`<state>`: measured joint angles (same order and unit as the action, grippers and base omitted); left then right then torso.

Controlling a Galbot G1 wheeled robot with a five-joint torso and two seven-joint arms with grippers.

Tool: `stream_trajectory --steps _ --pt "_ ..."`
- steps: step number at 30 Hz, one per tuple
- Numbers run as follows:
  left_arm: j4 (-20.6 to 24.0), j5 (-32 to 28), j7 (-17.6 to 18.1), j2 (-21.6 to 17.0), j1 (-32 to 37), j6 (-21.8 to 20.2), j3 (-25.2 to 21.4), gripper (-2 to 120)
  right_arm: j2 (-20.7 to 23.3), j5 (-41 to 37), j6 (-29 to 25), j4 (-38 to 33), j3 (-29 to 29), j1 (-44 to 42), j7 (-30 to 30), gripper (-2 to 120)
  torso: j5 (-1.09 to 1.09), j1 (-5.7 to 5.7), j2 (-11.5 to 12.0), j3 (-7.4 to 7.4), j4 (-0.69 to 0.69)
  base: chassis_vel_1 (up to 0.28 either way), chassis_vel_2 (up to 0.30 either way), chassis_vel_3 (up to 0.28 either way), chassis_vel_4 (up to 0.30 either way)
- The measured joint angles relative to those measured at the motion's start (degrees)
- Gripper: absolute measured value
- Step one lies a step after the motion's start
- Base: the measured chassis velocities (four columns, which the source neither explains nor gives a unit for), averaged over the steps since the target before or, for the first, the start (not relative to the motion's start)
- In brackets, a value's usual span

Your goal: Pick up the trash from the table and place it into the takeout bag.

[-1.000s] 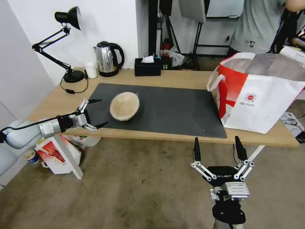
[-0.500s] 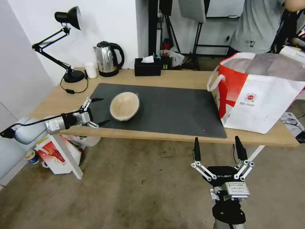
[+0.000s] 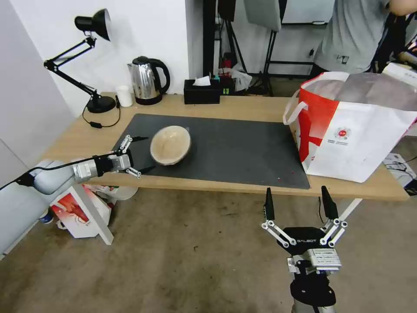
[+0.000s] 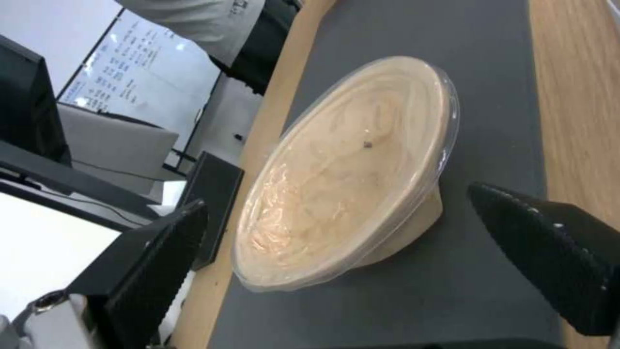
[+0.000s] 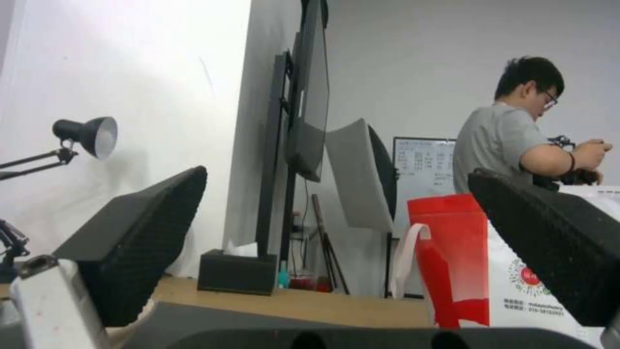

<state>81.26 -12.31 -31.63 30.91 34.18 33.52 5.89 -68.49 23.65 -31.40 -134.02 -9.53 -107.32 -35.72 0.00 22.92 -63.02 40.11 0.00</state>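
With the left gripper (image 3: 142, 154) spread at the tan paper bowl's (image 3: 170, 144) nine o'clock, the bowl's thin rim could be crushed or pushed toward three o'clock.

Light-wood table (image 3: 243, 108), matt grey mat (image 3: 230, 152), glossy kettle (image 3: 145, 82)

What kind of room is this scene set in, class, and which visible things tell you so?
Probably an office or lab workroom: a desk lamp, an electric kettle and a tissue box stand on a long wooden table, with tripods and a whiteboard behind.
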Motion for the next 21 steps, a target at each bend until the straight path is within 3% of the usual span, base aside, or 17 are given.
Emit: stream_trajectory --steps 21 --pt "-6.0 2.3 -1.6 4.4 -5.9 1.3 3.4 100 0.0 0.0 0.0 0.0 0.0 0.0 0.0 100 0.00 -0.01 0.0 0.00 0.00 0.000 0.000 0.000 0.000"
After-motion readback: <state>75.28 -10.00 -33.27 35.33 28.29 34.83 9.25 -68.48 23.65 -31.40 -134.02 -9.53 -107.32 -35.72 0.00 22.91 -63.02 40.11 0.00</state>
